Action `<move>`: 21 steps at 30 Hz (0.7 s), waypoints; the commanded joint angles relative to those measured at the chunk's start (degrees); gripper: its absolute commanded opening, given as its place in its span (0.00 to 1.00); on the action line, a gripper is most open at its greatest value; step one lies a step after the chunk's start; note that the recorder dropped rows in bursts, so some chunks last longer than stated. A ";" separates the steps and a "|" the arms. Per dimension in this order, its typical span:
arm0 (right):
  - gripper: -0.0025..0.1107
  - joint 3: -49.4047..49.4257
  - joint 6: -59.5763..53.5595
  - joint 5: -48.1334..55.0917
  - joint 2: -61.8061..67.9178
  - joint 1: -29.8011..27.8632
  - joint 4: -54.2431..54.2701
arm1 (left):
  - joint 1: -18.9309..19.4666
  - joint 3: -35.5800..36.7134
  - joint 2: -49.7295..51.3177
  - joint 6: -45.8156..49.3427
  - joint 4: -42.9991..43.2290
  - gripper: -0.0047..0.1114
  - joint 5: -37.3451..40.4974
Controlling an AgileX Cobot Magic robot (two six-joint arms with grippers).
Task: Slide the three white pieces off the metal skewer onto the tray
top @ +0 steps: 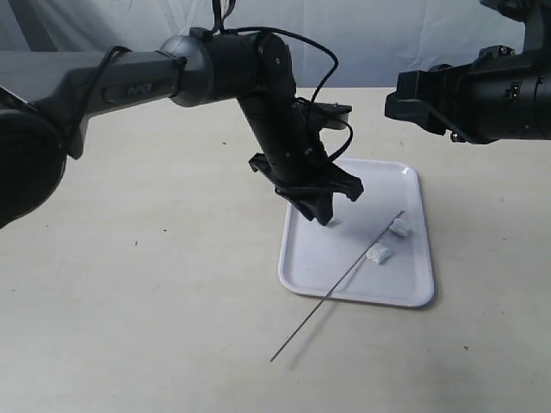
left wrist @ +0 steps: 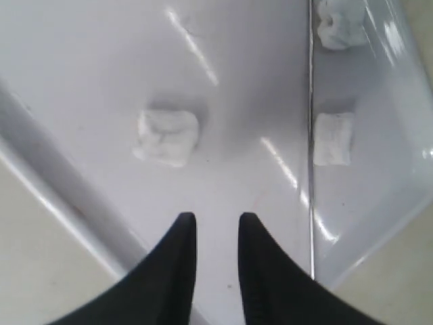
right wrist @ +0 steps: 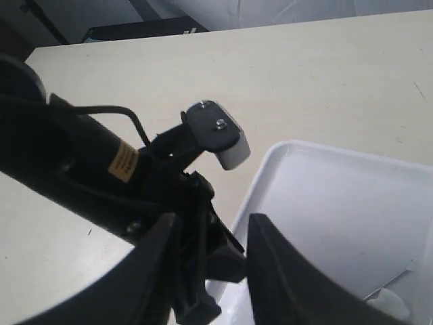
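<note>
White pieces (left wrist: 167,137) lie on tray (top: 413,292), ahead of left hand (left wrist: 216,218)

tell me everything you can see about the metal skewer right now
The metal skewer is a very thin, straight grey rod, bare along all of its visible length. It lies diagonally: its far end sits inside the tray, it crosses the tray's near rim, and its near end sticks out over the table. Two of the white pieces lie close beside it, not threaded on it; whether they touch it is unclear. Nothing grips it.
</note>
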 commanded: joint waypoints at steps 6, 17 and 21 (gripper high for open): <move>0.27 0.11 1.64 0.01 -2.62 -0.25 -2.35 | 1.78 -1.14 -10.21 -5.12 14.32 0.04 2.99; 0.02 0.11 4.42 2.48 -4.38 -0.25 -12.10 | 3.23 15.49 -31.16 -9.86 25.87 0.04 -2.61; 0.02 1.32 7.63 1.70 -6.73 -1.45 -19.70 | 6.07 30.29 -42.36 -13.79 27.65 0.04 -10.27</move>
